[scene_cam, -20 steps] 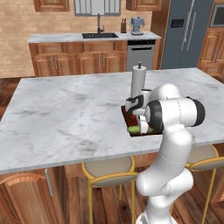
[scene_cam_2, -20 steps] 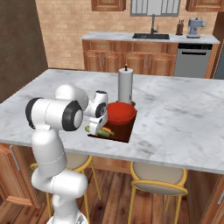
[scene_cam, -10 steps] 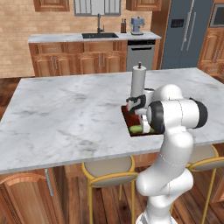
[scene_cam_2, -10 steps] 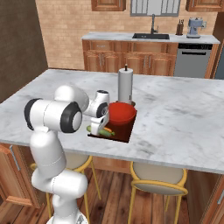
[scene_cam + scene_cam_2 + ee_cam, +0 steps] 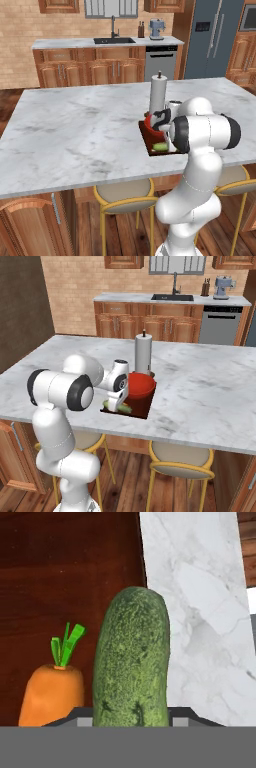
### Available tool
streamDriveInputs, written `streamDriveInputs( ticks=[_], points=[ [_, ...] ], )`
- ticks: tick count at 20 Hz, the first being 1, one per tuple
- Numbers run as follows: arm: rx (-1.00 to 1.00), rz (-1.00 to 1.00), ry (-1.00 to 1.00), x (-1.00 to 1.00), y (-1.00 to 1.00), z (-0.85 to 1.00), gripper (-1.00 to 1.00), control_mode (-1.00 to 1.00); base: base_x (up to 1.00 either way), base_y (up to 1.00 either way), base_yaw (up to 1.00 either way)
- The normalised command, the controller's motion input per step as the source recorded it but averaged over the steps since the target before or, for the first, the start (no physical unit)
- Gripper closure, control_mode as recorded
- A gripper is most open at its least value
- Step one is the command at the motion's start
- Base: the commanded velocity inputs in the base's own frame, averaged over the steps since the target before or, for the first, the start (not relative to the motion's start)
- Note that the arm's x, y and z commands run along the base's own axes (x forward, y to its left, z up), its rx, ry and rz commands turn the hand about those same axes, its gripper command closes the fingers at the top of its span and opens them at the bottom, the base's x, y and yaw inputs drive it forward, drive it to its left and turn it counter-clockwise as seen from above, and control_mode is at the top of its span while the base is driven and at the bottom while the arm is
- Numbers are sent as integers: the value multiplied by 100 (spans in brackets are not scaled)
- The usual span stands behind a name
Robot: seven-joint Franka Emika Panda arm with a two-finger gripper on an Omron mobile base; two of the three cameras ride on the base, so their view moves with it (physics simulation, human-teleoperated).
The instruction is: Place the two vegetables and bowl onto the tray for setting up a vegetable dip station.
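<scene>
We see the cucumber (image 5: 131, 662) gripped near its end in our partly closed hand (image 5: 118, 404), low over the tray (image 5: 65, 572), just beside the carrot (image 5: 52, 694). It looks stiff, light and pebbly-skinned; a mid-length hold would steady it better.
</scene>
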Motion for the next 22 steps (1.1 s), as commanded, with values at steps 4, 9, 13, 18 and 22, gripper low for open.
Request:
streamDriveInputs(
  ticks=[4, 9, 13, 18, 22],
  points=[
    [-1, 0, 0, 0, -21, 0, 100, -100, 0, 0, 0],
    [0, 0, 0, 1, -17, 0, 100, -100, 0, 0, 0],
    [0, 0, 0, 2, -14, -1, 100, -100, 0, 0, 0],
    [0, 0, 0, 0, -11, -1, 100, -100, 0, 0, 0],
    [0, 0, 0, 0, -1, -4, 100, -100, 0, 0, 0]
  ],
)
